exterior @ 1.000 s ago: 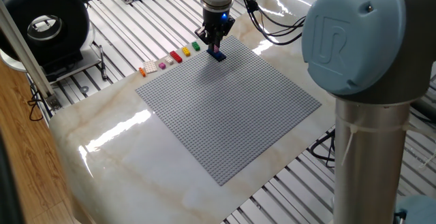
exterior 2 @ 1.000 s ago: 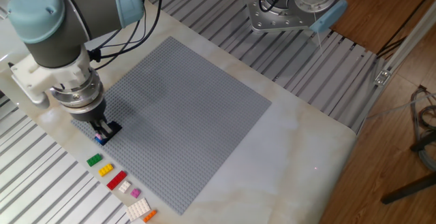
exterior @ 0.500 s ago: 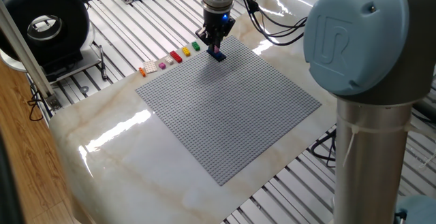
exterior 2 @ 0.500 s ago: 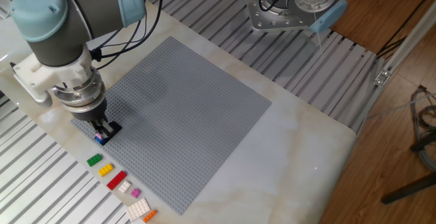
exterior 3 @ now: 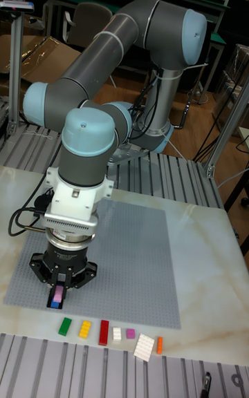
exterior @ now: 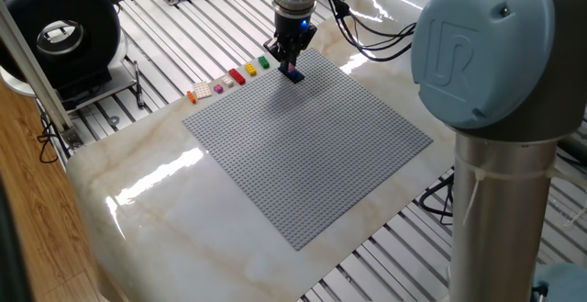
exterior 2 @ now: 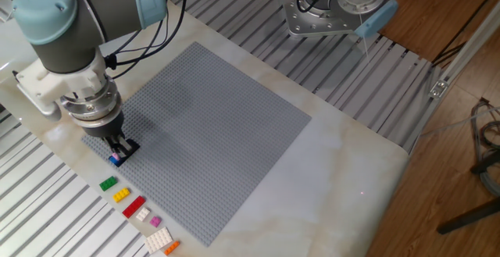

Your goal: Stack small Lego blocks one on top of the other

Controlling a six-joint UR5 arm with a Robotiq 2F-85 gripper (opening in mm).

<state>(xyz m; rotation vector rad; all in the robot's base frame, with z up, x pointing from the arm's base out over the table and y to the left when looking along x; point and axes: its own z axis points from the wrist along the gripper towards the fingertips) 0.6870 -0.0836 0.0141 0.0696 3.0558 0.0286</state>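
**Inspector:** What is the gripper doing?

**Operator:** I am seeing the gripper (exterior 3: 58, 294) standing upright over the near-left corner of the grey baseplate (exterior 3: 138, 260), in the tall view. Its fingers are clenching a pink brick (exterior 3: 59, 294), which is sitting directly on a blue brick (exterior 3: 54, 304). I am reading the blue one as resting on the baseplate, though the fingers are covering part of it, so contact is likely rather than certain.

**Inspector:** And the remaining bricks?

**Operator:** They are lying in a row on the marble table (exterior 3: 200, 246), just off the baseplate's front edge: a green brick (exterior 3: 65, 327), a yellow brick (exterior 3: 85, 329), a red brick (exterior 3: 104, 332), a small white brick (exterior 3: 117, 334), a second pink brick (exterior 3: 131, 334), a larger white plate (exterior 3: 144, 347) and an orange brick (exterior 3: 159, 345). None of them is touching its neighbour.

**Inspector:** Do the side cameras agree?

**Operator:** I am seeing the same from the other fixed view: gripper (exterior 2: 117, 152) at the baseplate corner, with the row running away from it.
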